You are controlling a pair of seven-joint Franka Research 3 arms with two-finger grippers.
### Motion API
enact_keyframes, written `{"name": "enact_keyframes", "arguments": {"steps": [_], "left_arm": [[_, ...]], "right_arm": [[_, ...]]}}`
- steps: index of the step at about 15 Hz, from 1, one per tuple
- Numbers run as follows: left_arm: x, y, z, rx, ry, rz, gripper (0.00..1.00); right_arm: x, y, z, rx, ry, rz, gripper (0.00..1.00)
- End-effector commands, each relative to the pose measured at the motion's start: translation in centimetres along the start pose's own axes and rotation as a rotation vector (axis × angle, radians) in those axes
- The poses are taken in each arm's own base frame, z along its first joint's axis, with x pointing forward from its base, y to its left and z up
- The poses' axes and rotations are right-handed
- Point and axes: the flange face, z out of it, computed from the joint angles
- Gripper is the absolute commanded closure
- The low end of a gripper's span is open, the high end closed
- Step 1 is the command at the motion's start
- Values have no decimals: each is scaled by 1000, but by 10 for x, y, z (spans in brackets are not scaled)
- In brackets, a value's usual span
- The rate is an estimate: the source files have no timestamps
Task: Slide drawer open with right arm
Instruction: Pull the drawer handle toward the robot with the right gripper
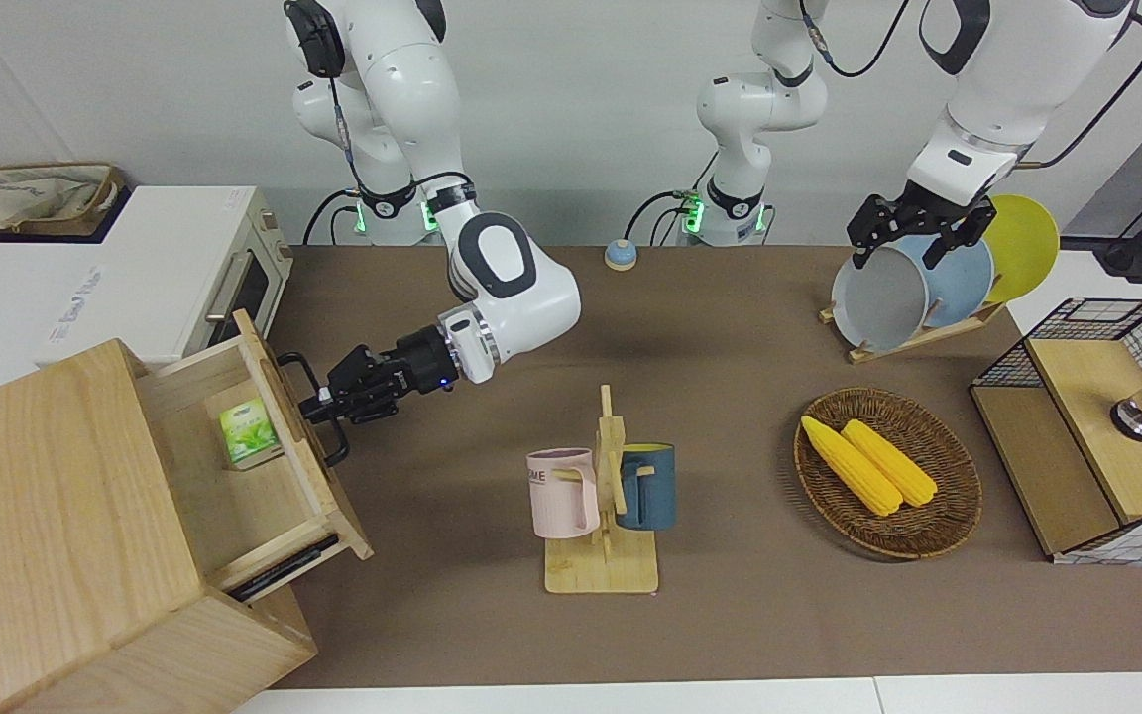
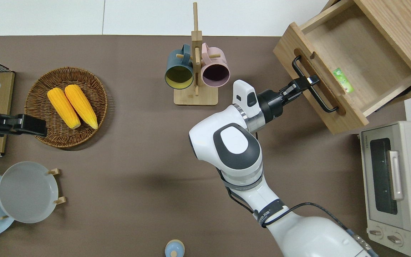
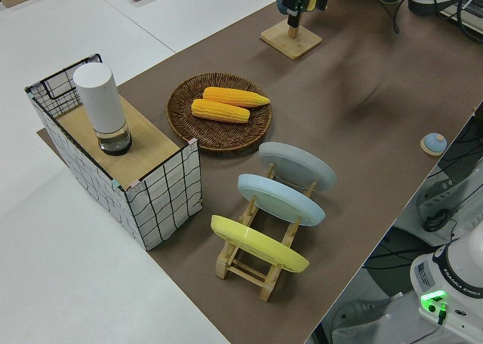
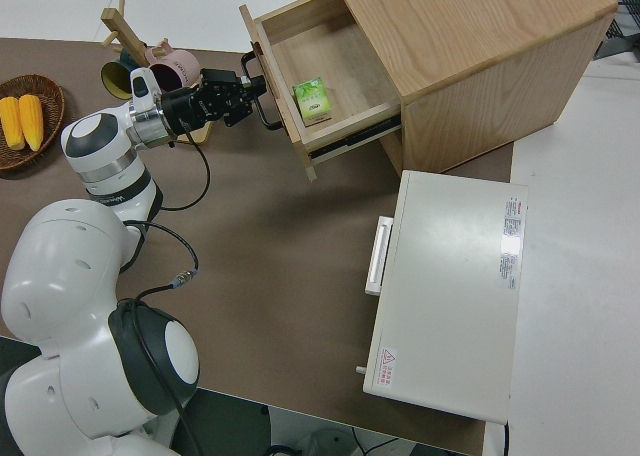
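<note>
The drawer (image 1: 234,456) is standing partly out of the pale wood cabinet (image 1: 56,555) at the right arm's end of the bench (image 1: 730,615), its floor exposed in the front, overhead and right side views. A small green packet (image 1: 250,432) is lying inside it, close to the front panel. The black loop handle (image 1: 318,407) is projecting from that panel toward the middle of the bench.

The right end effector (image 1: 328,405) is sitting at the handle, with the right arm (image 1: 507,283) reaching across to it from the robots' side. In the overhead view the fingers appear to be closed around the handle's bar near its mid-length, and the right side view is showing the same contact; judged as clamped on the handle.

Progress, as a judgement: the sliding itself is under way or done, how nearly complete is unclear. What seems to be remaining is whatever travel is left, if any, then releasing the handle and withdrawing. Whether the drawer is at its stop cannot be told.

The mug rack (image 1: 603,501), the basket of corn (image 1: 886,474) and the plate rack (image 1: 913,288) are lying toward the left arm's end from the drawer, well apart from it. The left arm is parked; its end effector (image 1: 918,233) is showing fingers spread apart.

Hard to make out: the drawer's rear is hidden under the cabinet top, the fingertip contact on the bar is small, and the left side view is not showing the drawer at all.
</note>
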Motion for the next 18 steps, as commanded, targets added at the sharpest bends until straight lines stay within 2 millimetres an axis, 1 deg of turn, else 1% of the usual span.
{"name": "enact_keyframes", "arguments": {"steps": [1,7,8,12,13,14,16,18], "left_arm": [[1,-1,-3,16,-7,10,7],[1,-1,-4,16,-5,10,7],[2,-1,-3,16,-7,10,7],[1,-1,-3,16,-7,10,7],[1,-1,-3,16,-7,10,7],[1,-1,-4,16,-5,10,7],[1,-1,-4,16,-5,10,7],[1,-1,-3,16,-7,10,7]], "right_arm": [[2,6,-43,-1,36,-18,1000],[-7,6,-88,-37,31,-22,1000],[-8,5,-91,-40,30,-23,1000],[-8,6,-90,-42,30,-21,994],[-8,6,-90,-42,30,-20,932],[-8,5,-90,-40,29,-20,780],[-8,5,-89,-37,26,-12,17],[-8,5,-89,-37,26,-7,17]]}}
